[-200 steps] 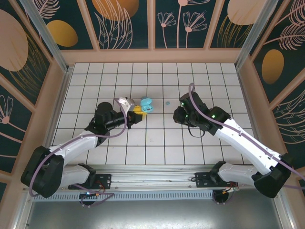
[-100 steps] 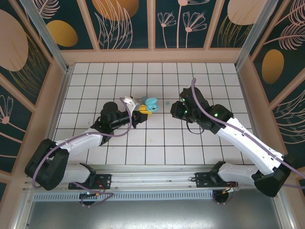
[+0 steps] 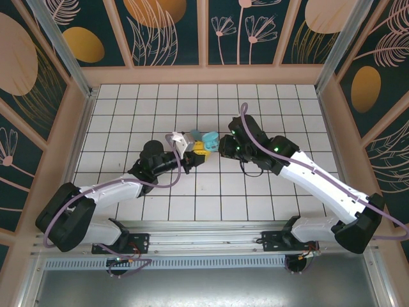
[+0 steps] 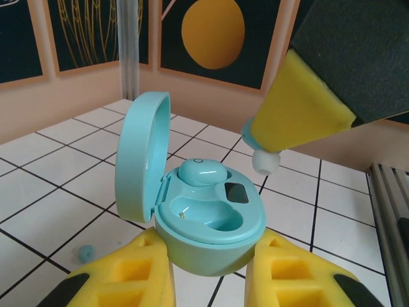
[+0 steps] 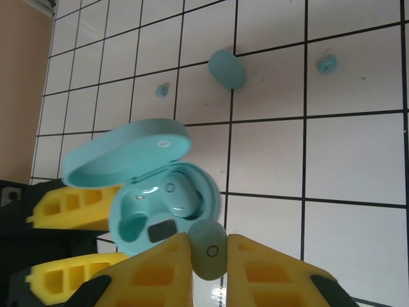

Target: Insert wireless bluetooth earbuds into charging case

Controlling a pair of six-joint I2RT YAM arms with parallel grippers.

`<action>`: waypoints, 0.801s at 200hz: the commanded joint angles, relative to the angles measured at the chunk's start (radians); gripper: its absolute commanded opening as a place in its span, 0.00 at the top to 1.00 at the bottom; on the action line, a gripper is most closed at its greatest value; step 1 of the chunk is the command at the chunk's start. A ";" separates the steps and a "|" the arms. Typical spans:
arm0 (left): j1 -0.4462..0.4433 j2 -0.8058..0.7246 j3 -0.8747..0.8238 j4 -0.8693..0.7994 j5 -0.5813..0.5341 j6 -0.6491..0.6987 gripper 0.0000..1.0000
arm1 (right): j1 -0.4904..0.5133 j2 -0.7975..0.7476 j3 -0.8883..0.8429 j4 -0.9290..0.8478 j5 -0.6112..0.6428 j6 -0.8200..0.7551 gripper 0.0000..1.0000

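One earbud (image 5: 208, 251) is pinched between the yellow fingers (image 5: 160, 268) of the right claw (image 5: 209, 246), which is clenched on it. In the left wrist view the white tip (image 4: 263, 161) of this earbud hangs just above the right rim of the open charging case (image 4: 211, 224), very near but not touching it. A second earbud (image 4: 199, 171) already sits in the farther socket of the case. The nearer socket (image 4: 204, 216) is free, and a small metal contact shows inside it. The lid (image 4: 142, 153) stands upright at the left side of the case in this view.

The left claw (image 4: 214, 256) grasps the body of the case from both sides with its yellow pads (image 4: 137, 272). The case is raised well clear of the desk (image 3: 255, 102).

In the top view the two claws meet near the middle of the white tiled desk. The left claw comes from the left, the right claw from the right, and the light-blue case is between them.

In the right wrist view two loose earbuds lie on the tiles beyond the case, one (image 5: 162, 91) more to the left and one (image 5: 327, 63) well apart to the right. Between them lies a bigger pebble-shaped closed case (image 5: 227, 68). In the left wrist view one small light-blue earbud lies on a tile at the lower left, beside the left finger.
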 commanded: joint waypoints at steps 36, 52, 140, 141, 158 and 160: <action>-0.030 0.037 0.003 0.080 -0.028 -0.011 0.95 | 0.028 -0.002 0.042 -0.008 0.030 0.004 0.85; -0.033 0.043 0.008 0.074 -0.027 -0.009 0.95 | 0.030 0.001 0.045 -0.006 0.027 0.002 0.85; -0.052 0.049 0.032 0.040 -0.037 0.014 0.95 | 0.045 0.039 0.062 -0.011 0.015 -0.008 0.84; -0.052 0.048 0.032 0.040 -0.037 0.014 0.95 | 0.045 0.039 0.062 -0.011 0.016 -0.008 0.84; -0.057 0.046 0.032 0.037 -0.038 0.015 0.95 | 0.051 0.053 0.072 -0.014 0.017 -0.011 0.84; -0.057 0.046 0.032 0.037 -0.038 0.015 0.95 | 0.053 0.055 0.073 -0.014 0.018 -0.011 0.84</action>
